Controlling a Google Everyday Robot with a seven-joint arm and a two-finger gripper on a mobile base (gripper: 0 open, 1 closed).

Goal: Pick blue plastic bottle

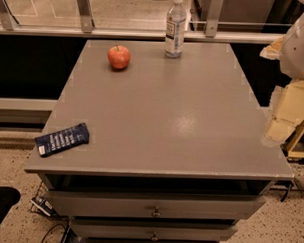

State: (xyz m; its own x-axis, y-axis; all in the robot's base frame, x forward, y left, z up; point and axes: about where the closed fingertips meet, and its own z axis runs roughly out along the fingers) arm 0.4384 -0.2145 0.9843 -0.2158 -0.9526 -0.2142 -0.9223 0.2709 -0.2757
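The clear bluish bottle (pixel 175 28) with a white cap stands upright at the far edge of the table (pixel 157 123), and the gripper (pixel 285 115) hangs beside the right edge, open and empty.

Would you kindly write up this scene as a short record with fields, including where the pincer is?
surface: grey cabinet top, drawers below
target: blue plastic bottle, upright, white cap on, at the far edge, right of centre
apple: red, left of the bottle, apart from it
snack wrapper: dark blue, flat, near the front left corner
pincer: at the cabinet's right edge, well apart from the bottle
task state: bottle untouched, not yet picked
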